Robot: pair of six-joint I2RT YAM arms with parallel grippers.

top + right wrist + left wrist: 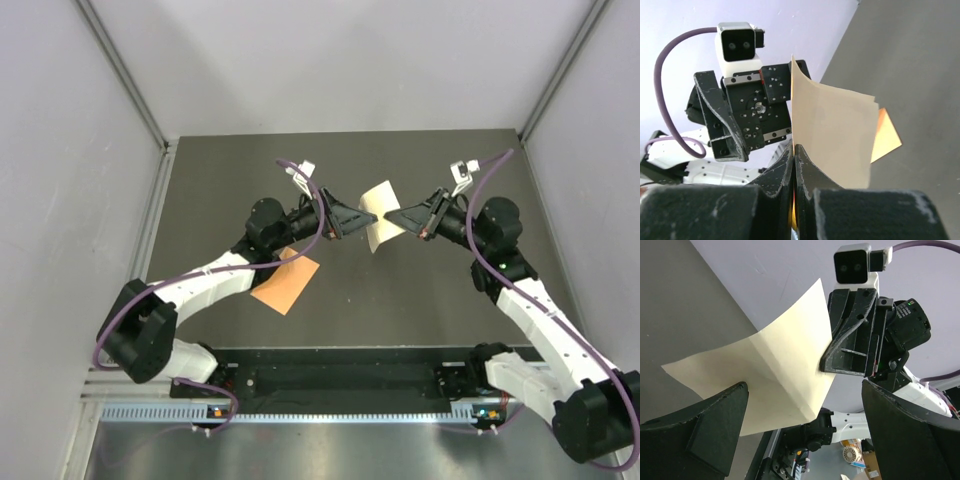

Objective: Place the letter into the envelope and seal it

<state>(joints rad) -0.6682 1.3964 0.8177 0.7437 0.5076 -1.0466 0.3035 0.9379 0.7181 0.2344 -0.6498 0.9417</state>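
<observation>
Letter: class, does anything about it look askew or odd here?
Yes. The letter hangs in mid-air, creased and tilted, pinched at one edge by the shut right gripper. The envelope lies flat on the table, apart from it.

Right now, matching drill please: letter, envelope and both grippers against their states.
Column 1:
1 letter
2 envelope
3 left gripper
4 right gripper

Column 2:
A lying flat on the table
B open
C shut on the letter
D held up off the table

Pairs: 1-D, 2-A, 3-B, 4-C.
</observation>
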